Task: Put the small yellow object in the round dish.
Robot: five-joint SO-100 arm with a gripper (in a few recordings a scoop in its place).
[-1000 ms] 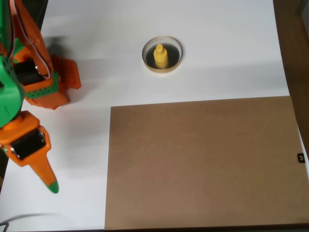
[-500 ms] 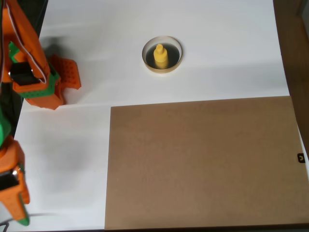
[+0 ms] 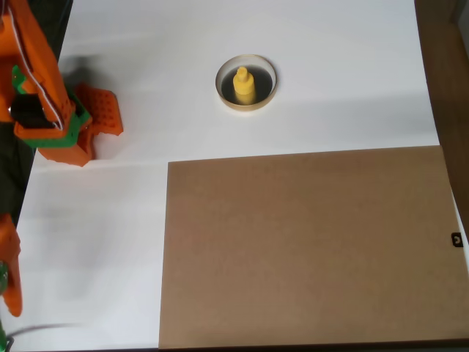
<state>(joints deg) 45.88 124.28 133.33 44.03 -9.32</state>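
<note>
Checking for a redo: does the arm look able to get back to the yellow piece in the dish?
Probably yes: the yellow piece stands uncovered in the dish, with bare white table between it and the arm.

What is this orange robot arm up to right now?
Nothing is being handled at this moment. The small yellow object already stands upright inside the round dish on the white table. The orange arm sits at the left edge of the overhead view, well away from the dish, beside a brown board.

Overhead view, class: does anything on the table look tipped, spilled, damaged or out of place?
Nothing stands out. The small yellow object stands upright inside the round dish, and the brown board lies flat and square on the white table.
</note>
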